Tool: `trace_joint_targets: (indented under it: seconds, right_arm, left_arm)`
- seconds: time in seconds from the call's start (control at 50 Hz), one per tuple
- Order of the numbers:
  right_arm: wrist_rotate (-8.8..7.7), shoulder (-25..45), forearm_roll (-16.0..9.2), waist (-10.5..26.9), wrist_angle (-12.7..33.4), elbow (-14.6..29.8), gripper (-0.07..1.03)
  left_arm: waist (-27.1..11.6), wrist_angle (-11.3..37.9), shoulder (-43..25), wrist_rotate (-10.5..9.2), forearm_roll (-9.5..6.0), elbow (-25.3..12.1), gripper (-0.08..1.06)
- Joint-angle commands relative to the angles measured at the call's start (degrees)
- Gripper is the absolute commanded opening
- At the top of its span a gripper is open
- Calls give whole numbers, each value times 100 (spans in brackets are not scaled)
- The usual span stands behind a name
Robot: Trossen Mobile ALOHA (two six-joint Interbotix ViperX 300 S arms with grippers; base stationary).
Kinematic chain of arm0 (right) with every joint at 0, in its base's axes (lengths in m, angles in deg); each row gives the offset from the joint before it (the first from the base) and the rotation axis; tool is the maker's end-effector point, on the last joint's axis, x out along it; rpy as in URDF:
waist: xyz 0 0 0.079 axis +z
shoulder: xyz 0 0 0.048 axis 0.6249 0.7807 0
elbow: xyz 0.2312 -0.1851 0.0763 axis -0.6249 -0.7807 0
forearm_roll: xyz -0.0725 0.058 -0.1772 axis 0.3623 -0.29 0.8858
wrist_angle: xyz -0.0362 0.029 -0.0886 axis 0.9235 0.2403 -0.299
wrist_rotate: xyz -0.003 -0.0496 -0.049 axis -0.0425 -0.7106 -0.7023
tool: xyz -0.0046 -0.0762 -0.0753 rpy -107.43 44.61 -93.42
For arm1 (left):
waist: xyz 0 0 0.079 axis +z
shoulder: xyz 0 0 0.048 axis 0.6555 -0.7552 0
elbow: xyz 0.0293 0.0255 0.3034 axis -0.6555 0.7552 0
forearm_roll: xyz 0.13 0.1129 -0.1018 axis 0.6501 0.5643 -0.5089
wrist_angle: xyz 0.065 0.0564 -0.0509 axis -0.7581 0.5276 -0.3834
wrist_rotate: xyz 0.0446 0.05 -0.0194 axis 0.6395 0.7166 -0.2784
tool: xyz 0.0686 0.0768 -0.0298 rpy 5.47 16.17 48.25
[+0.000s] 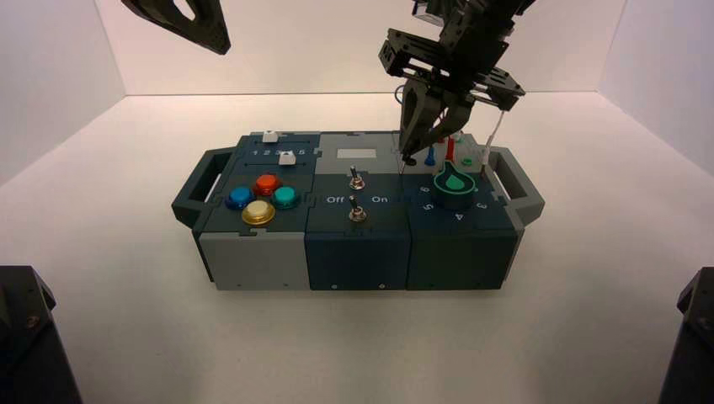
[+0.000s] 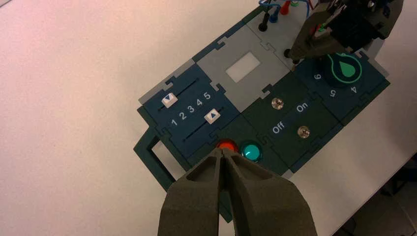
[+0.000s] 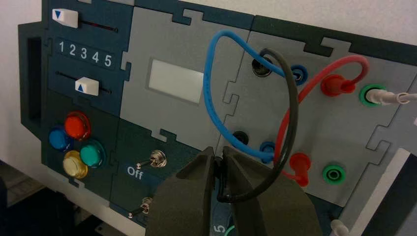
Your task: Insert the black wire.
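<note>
The black wire (image 3: 291,118) loops from the far black socket (image 3: 260,67), where one end is plugged in, down to my right gripper (image 3: 219,153). That gripper is shut on the wire's free black plug (image 3: 222,172), whose metal pin pokes out past the fingertips. It hangs just short of the empty near black socket (image 3: 240,137). In the high view the right gripper (image 1: 410,156) points down at the box's back right panel. My left gripper (image 2: 222,152) is shut and empty, held high above the box's coloured buttons.
A blue wire (image 3: 211,88) and a red wire (image 3: 300,93) arc over the same socket panel, close to the black loop. A white plug (image 3: 386,97) sits in a green socket. The green knob (image 1: 455,187) and two toggle switches (image 1: 356,179) lie close to the right gripper.
</note>
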Motion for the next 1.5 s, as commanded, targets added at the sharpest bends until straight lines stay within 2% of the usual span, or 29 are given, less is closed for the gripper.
trace_joint_targets:
  seconds: [0.02,0.18,0.72,1.02,1.5]
  right_arm:
    - [26,-185,167,-26,-44,44,-2]
    - [79,-413,431,-26,-44,62,-2]
    - [62,-448,879,114,-132,193,-2]
    - [70,-387,1028,114,-158,185,-2]
    - [79,-193,1116,114,-176,211,-2]
  left_arm:
    - [-18,-26,35,44,0,-185,-3]
    - [-18,-26,18,35,0,-176,-3]
    - [-18,-26,-26,44,18,-185,-3]
    - [-18,-35,-35,35,26,-185,-3]
    - [-18,-35,-35,44,35,-193,-3]
